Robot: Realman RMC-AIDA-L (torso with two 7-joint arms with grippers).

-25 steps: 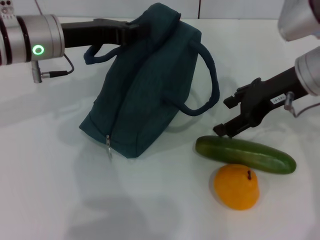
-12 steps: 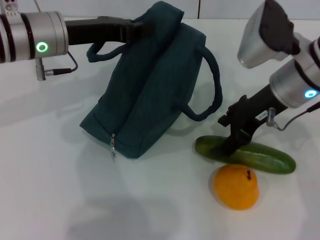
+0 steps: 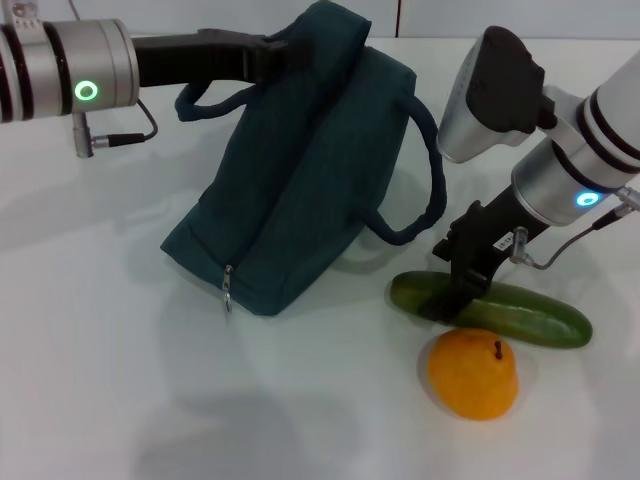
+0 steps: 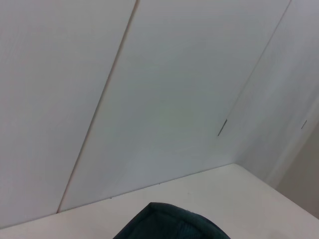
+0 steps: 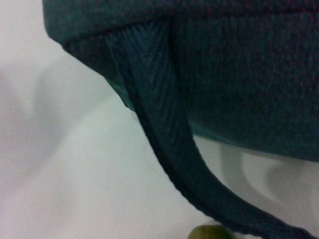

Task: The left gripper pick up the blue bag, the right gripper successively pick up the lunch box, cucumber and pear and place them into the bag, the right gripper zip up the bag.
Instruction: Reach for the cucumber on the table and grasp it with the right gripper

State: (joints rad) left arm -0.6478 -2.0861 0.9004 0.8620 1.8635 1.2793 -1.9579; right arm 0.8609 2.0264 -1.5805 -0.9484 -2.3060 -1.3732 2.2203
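Observation:
The blue bag (image 3: 300, 170) stands tilted on the white table, held by its top edge, with my left gripper (image 3: 272, 50) shut on the fabric there. Its zipper pull (image 3: 228, 292) hangs at the lower front corner. One loop handle (image 3: 425, 180) droops toward the right. My right gripper (image 3: 447, 303) is lowered onto the left part of the cucumber (image 3: 525, 315), which lies flat on the table. The pear (image 3: 473, 373) sits just in front of the cucumber. The right wrist view shows the bag (image 5: 239, 74), its handle (image 5: 159, 124) and the cucumber's tip (image 5: 209, 233). The lunch box is out of view.
The white table (image 3: 100, 380) spreads wide to the left of and in front of the bag. The left wrist view shows white wall panels and a bit of the bag's top (image 4: 169, 221).
My right arm tipped down, bringing its gripper from above the cucumber onto it. The bag, cucumber and pear have barely moved.

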